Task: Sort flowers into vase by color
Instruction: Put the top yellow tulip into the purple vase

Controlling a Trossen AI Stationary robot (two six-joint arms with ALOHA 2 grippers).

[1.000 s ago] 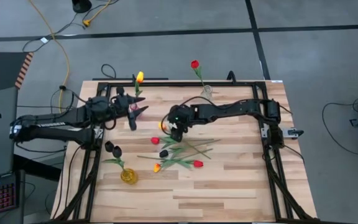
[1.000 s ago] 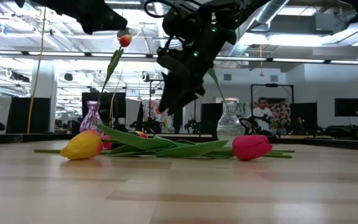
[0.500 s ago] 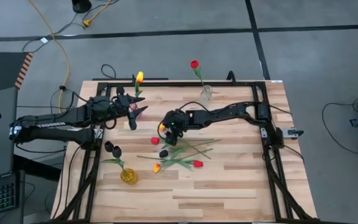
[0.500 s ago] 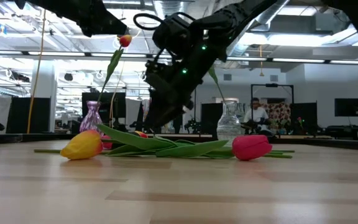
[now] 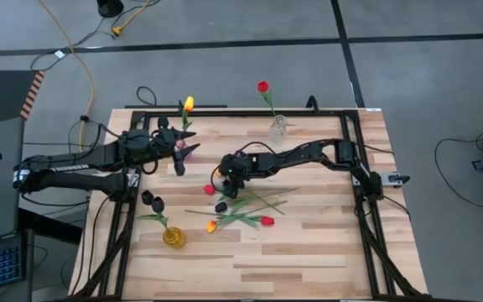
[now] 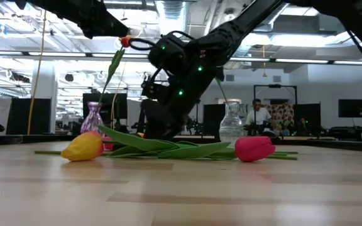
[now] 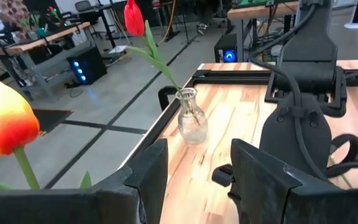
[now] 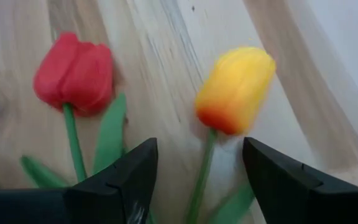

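Several tulips lie loose in a heap at mid-table: a red head (image 5: 210, 190), a near-black one (image 5: 221, 206), a yellow-orange one (image 5: 211, 226) and another red one (image 5: 267, 221). My right gripper (image 5: 219, 174) is low over the heap's far left and open. In its wrist view a yellow-orange tulip (image 8: 235, 87) lies flat, its stem (image 8: 202, 171) running between the spread fingers, with a red tulip (image 8: 73, 71) beside it. My left gripper (image 5: 189, 144) hangs open and holds nothing, high by the pink vase (image 6: 93, 118) that has a yellow tulip (image 5: 189, 103) in it.
A clear vase (image 5: 277, 127) at the far edge holds a red tulip (image 5: 262, 86). A yellow vase (image 5: 173, 237) near the front left holds two near-black tulips (image 5: 152, 201). Bare wood lies toward the near and right edges. A person sits in the room beyond (image 6: 258, 112).
My right gripper has come down toward the loose tulips and a little toward the table's left edge, staying open. The flowers have not moved.
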